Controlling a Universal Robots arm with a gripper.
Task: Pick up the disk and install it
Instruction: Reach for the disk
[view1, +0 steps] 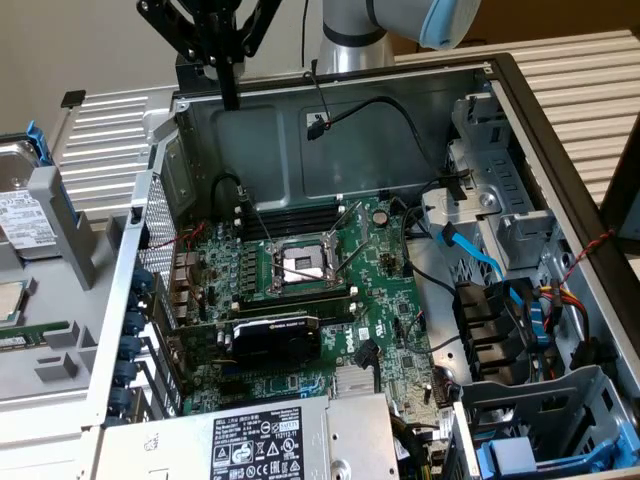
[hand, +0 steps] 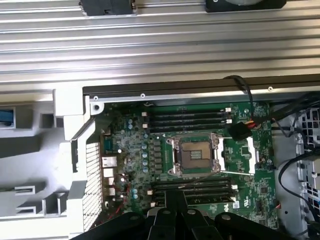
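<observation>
Tool (view1: 231, 98) pinched closed, empty, above open case (view1: 330, 130), white-labelled disk (view1: 22, 215) at exterior view's left, print illegible.

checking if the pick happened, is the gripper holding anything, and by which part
Nothing is held. The gripper, jaws shut and empty, hangs above the case; the disk lies at the exterior view's left.

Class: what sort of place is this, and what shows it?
Probably a robotics lab bench for computer assembly: an open computer case, its motherboard exposed, a robot arm above it, the disk standing beside it.
</observation>
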